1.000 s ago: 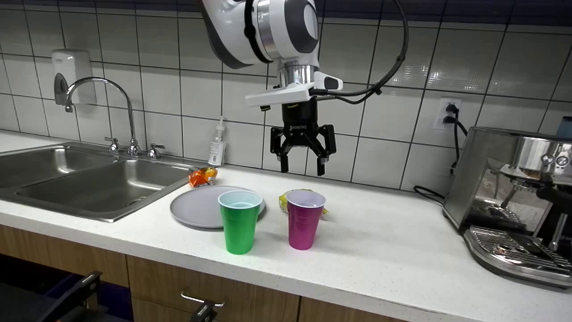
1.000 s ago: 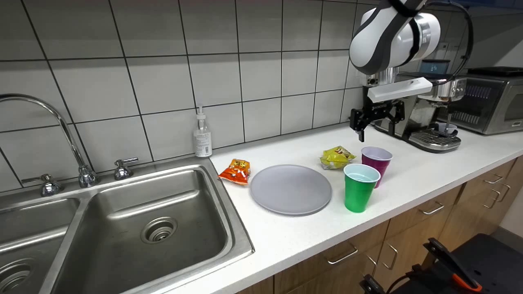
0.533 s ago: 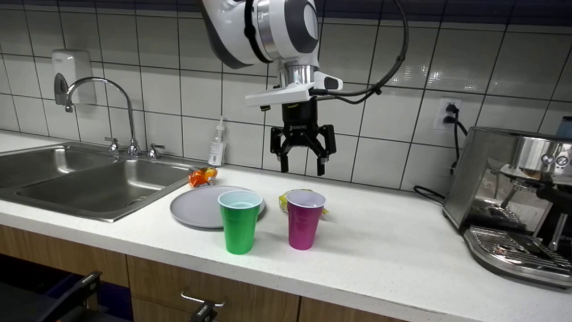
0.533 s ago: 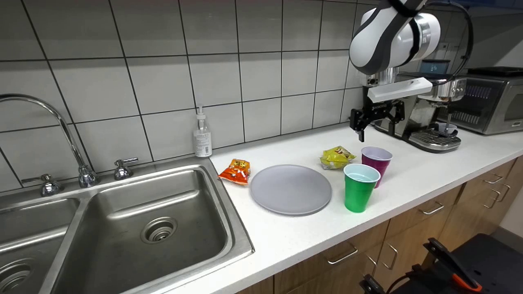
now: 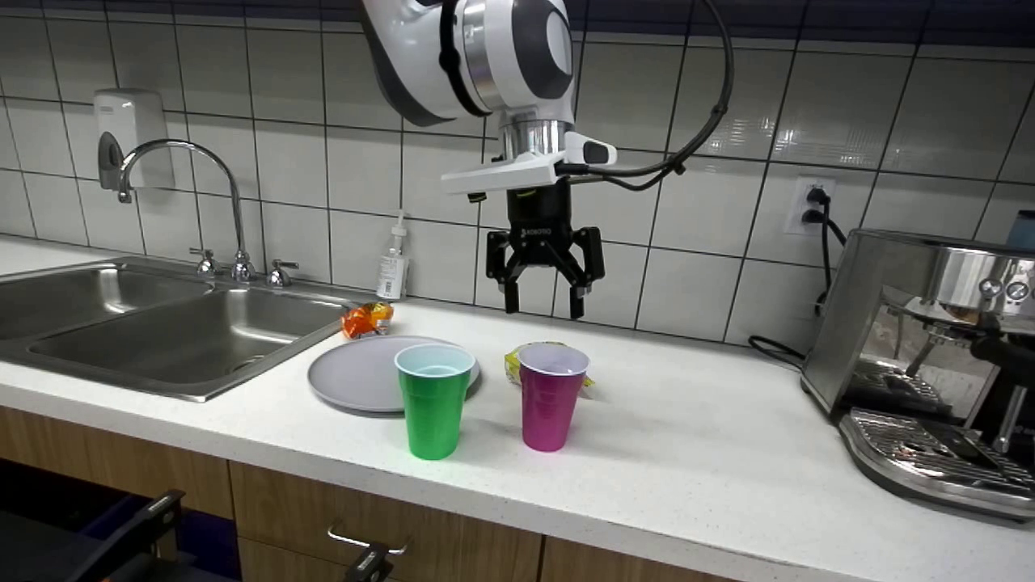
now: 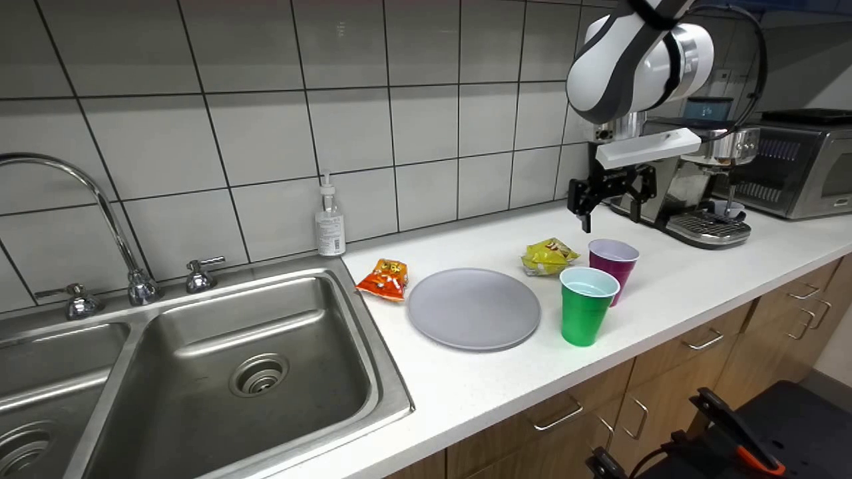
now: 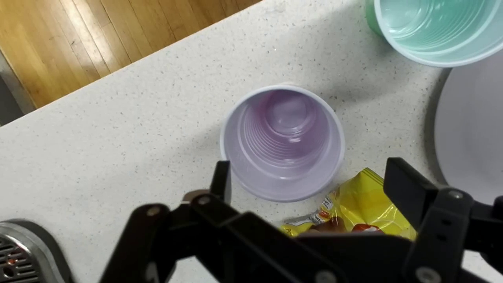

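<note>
My empty gripper [image 7: 309, 163], spread wide across the wrist view's bottom, needs slow, level moves near the central cup [image 7: 283, 143].

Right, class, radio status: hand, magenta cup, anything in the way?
Hand open, empty. Magenta cup upright, ungripped. Yellow packet close beside it, possibly in the way.

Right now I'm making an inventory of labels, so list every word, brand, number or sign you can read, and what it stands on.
"ROBOTIQ": in small letters on the claw.
Yellow packet: lettering partly hidden and too blurred.
Orange packet: lettering too blurred.
Pump bottle: label too small.
Wall dispenser: any marking too small.
No number or sign can be read.
</note>
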Motion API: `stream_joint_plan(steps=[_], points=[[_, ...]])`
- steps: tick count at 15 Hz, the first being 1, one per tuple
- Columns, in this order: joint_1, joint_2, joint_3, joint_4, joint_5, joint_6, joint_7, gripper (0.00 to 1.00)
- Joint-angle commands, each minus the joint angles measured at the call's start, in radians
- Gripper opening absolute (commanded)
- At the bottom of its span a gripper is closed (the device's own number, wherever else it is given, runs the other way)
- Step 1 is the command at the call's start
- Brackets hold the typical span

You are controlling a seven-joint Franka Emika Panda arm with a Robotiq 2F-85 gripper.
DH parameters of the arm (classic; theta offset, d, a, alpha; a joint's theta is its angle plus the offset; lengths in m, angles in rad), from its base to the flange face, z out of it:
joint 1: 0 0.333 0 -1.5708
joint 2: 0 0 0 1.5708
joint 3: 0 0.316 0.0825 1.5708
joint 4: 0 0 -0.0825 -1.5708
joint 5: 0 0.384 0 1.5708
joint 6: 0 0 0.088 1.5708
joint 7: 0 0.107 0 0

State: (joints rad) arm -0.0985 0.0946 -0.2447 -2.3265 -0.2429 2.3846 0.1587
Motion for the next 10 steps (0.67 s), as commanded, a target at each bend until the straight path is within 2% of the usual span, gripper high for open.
stream_joint_plan(steps=[1,10], points=[[-0.012,0.007,0.033,0.005,0.026,-0.003,0.04,1.0],[-0.011,0.083,0.053,0.046,0.109,0.018,0.055,1.0]])
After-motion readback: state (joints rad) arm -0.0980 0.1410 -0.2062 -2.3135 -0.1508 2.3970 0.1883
